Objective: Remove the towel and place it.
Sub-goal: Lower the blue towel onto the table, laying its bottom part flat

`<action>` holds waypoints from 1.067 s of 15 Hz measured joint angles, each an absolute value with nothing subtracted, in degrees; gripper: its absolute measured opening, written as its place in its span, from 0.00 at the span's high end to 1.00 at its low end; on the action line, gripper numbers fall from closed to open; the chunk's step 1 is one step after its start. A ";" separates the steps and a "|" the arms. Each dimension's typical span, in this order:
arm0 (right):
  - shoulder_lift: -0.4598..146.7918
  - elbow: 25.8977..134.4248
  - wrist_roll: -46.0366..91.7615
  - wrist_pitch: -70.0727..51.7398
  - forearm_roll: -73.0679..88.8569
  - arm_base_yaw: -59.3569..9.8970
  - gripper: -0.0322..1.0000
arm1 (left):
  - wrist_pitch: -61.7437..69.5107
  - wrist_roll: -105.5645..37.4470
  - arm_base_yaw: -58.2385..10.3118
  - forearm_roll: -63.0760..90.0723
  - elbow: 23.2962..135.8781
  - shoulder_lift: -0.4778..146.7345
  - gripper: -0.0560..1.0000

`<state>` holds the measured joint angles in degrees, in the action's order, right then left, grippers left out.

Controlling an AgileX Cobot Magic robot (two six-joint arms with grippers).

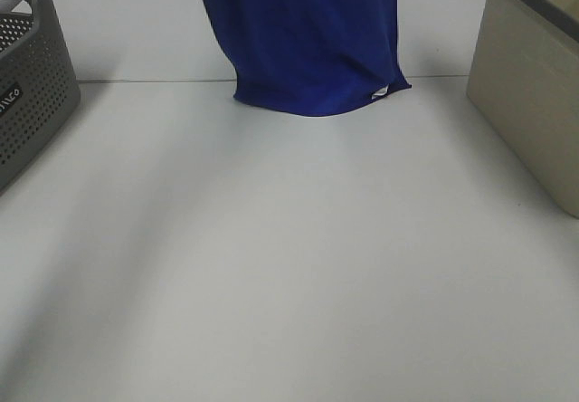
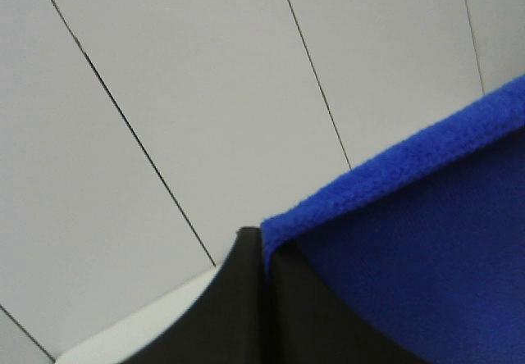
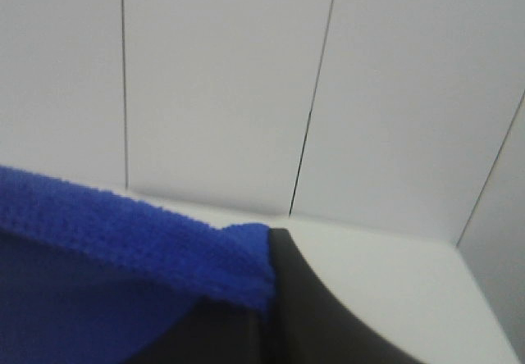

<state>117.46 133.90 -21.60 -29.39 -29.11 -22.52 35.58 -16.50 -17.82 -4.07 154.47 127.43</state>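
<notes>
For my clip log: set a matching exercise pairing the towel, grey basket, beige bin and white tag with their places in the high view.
Things: 1 towel; 2 grey basket; 3 beige bin; 4 white tag.
Places: A right edge; B hanging at back centre; C left edge; D towel's lower right corner.
Pairs: 1-B; 2-C; 3-A; 4-D.

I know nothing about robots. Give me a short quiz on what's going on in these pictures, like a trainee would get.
1. True or false: the towel lies flat on the table.
2. What stands at the left edge of the high view? A: grey basket; B: wooden crate; C: red bucket.
3. Fill in: the left pincer and the right pincer are both shut on the ____.
Key: 1 false, it hangs; 2 A; 3 towel.
</notes>
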 joint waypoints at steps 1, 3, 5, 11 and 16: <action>117.40 133.90 -12.61 -35.64 -19.94 -22.52 0.95 | 40.05 -16.50 -17.82 -4.07 154.47 126.91 0.95; 117.28 133.90 -2.46 -46.52 -8.02 -22.46 0.95 | 48.01 -16.50 -17.82 -4.07 154.47 126.45 0.95; 115.57 133.90 0.00 -56.55 -5.10 -22.52 0.95 | 56.15 -16.50 -17.76 -2.75 154.47 125.31 0.95; 106.28 133.90 2.86 -66.35 -3.21 -22.75 0.95 | 66.63 -16.56 -18.05 0.00 154.47 120.26 0.95; 102.73 133.90 4.01 -68.87 -1.26 -22.98 0.95 | 69.44 -16.50 -18.33 1.83 154.47 116.54 0.95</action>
<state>102.73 133.90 4.01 -68.87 -1.26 -22.98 69.44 -16.50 -18.33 1.83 154.47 116.54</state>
